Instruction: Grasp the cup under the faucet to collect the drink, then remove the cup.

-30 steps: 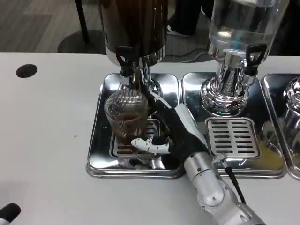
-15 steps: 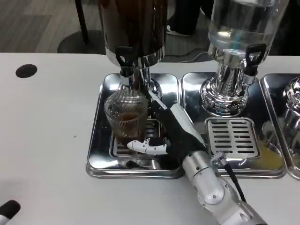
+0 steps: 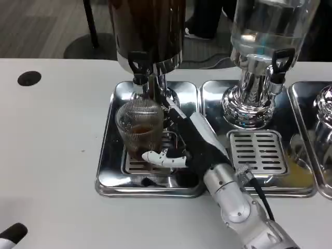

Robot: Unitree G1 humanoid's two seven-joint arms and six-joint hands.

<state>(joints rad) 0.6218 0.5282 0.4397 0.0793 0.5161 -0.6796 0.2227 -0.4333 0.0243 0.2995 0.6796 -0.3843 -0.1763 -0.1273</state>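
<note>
Silver right forearm angled in, hand (image 3: 179, 140) round cup (image 3: 139, 127)

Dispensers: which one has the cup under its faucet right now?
The dark-filled dispenser on the left; the cup sits on its tray beside the right hand. The clear dispenser has only a bare grate below.

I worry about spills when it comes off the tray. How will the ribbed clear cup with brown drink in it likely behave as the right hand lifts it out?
The cup looks thin and clear, so it may flex if squeezed. It is only partly filled, so probably light, yet the drink could slosh if tilted. Its ribbed wall should give the right hand some grip.
</note>
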